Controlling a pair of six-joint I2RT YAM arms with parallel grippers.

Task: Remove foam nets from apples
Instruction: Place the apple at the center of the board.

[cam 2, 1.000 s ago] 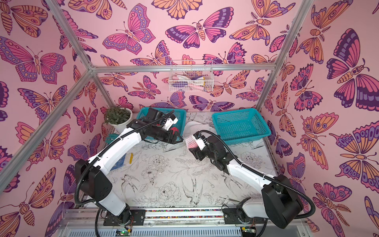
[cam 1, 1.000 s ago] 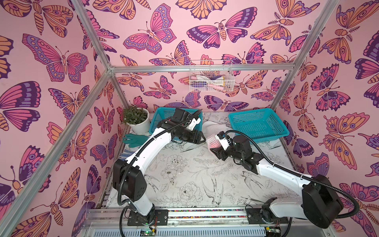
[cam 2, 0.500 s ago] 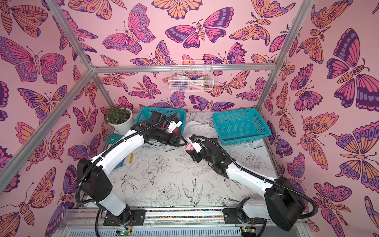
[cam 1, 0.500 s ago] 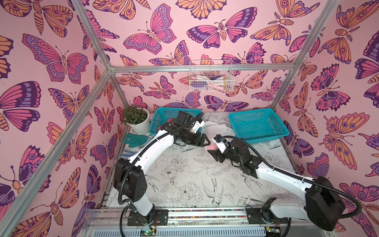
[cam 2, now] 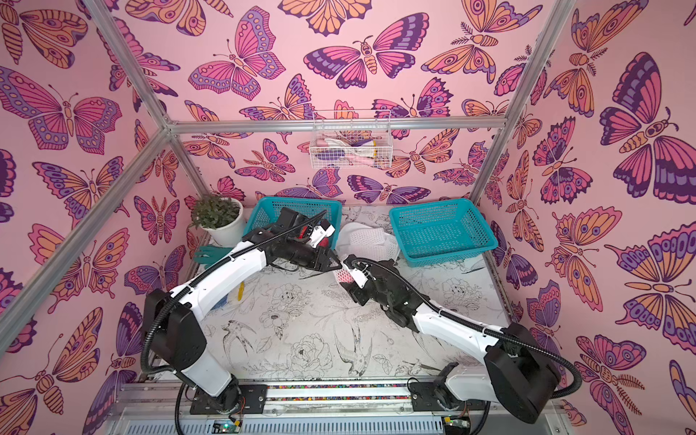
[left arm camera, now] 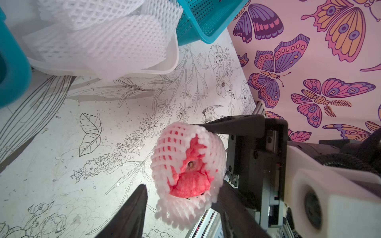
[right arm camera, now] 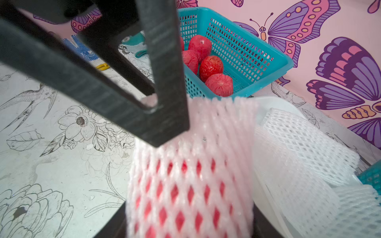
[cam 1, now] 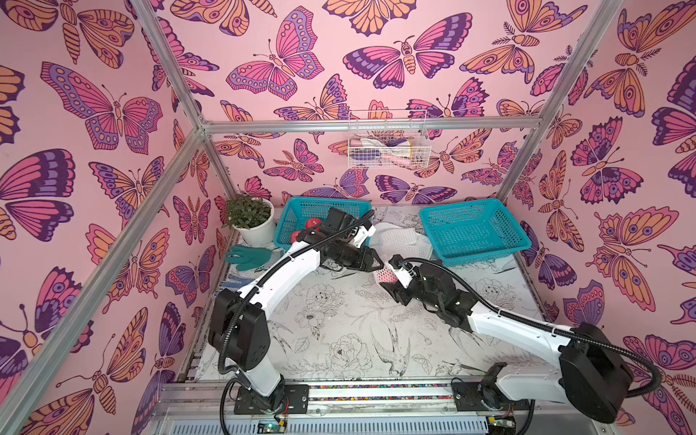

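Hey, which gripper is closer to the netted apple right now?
Right. The right gripper has the netted apple clamped between its jaws. The left gripper is just at the open end of the net.

I hold one red apple (left arm camera: 191, 185), end hollow showing, sleeved in a white diamond-mesh foam net (cam 1: 384, 277), at frame centre in both top views; bare apples (right arm camera: 210, 68) lie up-left of it, empty nets (cam 1: 405, 237) just above
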